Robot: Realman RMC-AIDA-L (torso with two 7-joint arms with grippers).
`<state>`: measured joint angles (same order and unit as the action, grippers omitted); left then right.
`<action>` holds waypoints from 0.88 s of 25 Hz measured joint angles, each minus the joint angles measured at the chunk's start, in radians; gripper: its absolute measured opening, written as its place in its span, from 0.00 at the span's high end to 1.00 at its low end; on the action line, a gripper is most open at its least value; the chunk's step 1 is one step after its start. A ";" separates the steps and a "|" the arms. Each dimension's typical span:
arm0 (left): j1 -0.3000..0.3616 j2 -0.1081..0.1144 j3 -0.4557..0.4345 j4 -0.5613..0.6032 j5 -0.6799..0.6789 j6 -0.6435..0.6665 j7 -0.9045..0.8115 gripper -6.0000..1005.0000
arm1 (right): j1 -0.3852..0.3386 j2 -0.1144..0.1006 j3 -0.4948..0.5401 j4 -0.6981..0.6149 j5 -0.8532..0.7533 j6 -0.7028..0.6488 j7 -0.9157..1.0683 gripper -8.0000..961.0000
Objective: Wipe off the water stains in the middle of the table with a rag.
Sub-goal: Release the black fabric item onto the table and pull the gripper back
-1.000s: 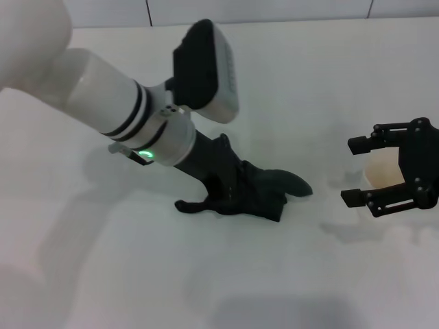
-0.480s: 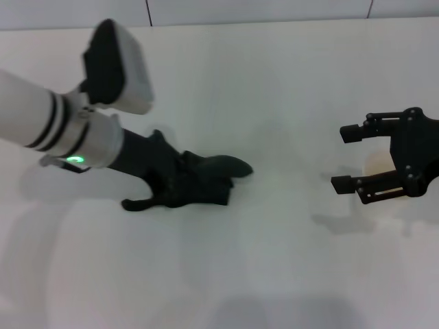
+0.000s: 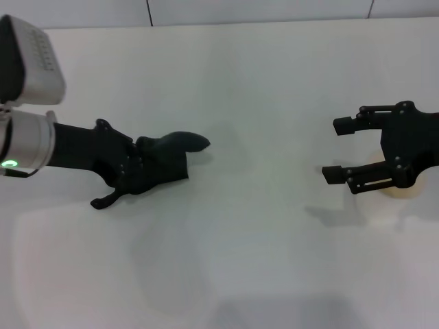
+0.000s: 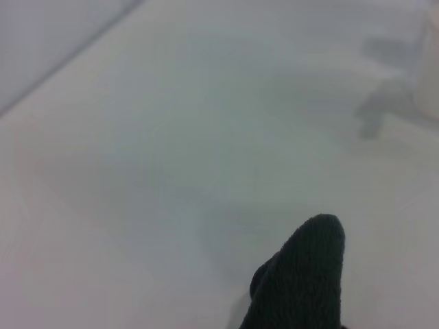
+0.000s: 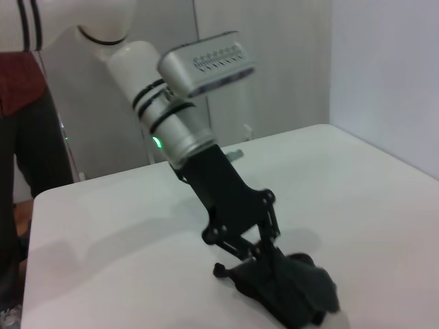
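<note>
Left end effector (image 3: 137, 175) has dragged the clamped rag (image 3: 168, 154) leftward across the table (image 3: 260, 89).

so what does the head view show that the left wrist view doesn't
Only the head view shows both arms: the left gripper, shut on the dark green-black wrinkled rag, and the open right gripper hovering over a pale translucent cup. Only the left wrist view gives a close look at the rag's pointed tip, with bare surface ahead. Both show the white smooth table and the rag. Neither shows a visible stain.
</note>
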<state>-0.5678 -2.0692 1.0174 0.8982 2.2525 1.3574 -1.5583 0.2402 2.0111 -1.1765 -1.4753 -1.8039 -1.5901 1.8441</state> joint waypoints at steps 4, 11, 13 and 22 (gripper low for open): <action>0.015 -0.006 -0.064 0.002 -0.026 0.035 0.033 0.82 | 0.004 0.000 -0.001 0.008 0.000 0.011 0.006 0.13; 0.026 -0.006 -0.068 0.014 -0.037 0.079 0.009 0.81 | 0.007 0.000 -0.002 0.008 0.000 0.014 0.012 0.13; 0.027 -0.005 -0.068 0.015 -0.036 0.090 -0.001 0.80 | 0.007 0.000 -0.002 0.008 0.000 0.015 0.014 0.13; 0.053 -0.006 -0.070 0.044 -0.036 0.114 -0.035 0.79 | 0.008 0.000 -0.002 0.005 0.000 0.015 0.025 0.13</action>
<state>-0.5143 -2.0756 0.9478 0.9422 2.2166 1.4710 -1.5931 0.2477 2.0110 -1.1780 -1.4703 -1.8040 -1.5753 1.8690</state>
